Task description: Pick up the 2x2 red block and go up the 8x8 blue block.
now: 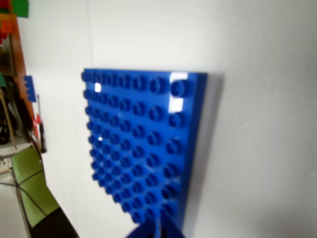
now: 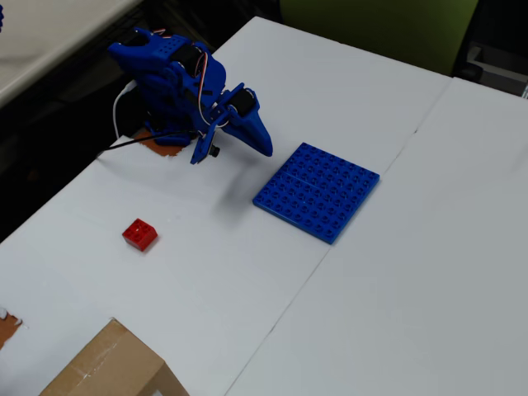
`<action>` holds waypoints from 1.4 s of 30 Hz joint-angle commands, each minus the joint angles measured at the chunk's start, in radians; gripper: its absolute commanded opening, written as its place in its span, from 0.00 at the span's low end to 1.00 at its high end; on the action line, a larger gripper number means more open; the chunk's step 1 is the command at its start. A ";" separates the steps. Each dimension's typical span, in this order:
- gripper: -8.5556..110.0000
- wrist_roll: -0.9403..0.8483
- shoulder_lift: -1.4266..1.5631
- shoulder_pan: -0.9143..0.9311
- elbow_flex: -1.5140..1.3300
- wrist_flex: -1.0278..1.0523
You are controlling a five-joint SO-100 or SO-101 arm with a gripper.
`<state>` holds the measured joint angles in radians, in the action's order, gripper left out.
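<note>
The 8x8 blue block [image 2: 317,191] lies flat on the white table right of centre in the overhead view. It fills the middle of the wrist view [image 1: 143,148]. The 2x2 red block [image 2: 140,234] sits alone on the table at the left, far from the plate; it is out of the wrist view. My gripper [image 2: 264,148] hangs above the table just left of the plate's upper-left edge. Its fingers look closed together and hold nothing. Only the fingertips show at the bottom edge of the wrist view, where my gripper [image 1: 159,230] points at the plate.
A cardboard box [image 2: 107,367] stands at the table's near left corner. The arm's base [image 2: 161,99] sits at the upper left by the table edge. A green chair [image 2: 371,25] is behind the table. A seam [image 2: 289,305] runs diagonally across the tabletop.
</note>
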<state>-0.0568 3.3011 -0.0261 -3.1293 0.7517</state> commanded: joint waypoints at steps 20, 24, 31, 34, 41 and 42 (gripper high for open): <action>0.07 -0.178 -0.124 0.067 0.023 -0.428; 0.07 -0.298 -0.242 0.032 0.127 -0.469; 0.07 -0.541 -0.575 -0.029 0.525 -0.281; 0.15 -0.667 -0.701 -0.031 0.730 -0.092; 0.17 -1.075 -0.939 0.023 1.117 0.388; 0.17 -1.141 -0.963 0.040 1.152 0.443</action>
<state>-1.0140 2.3915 -0.0138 -2.1246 1.0308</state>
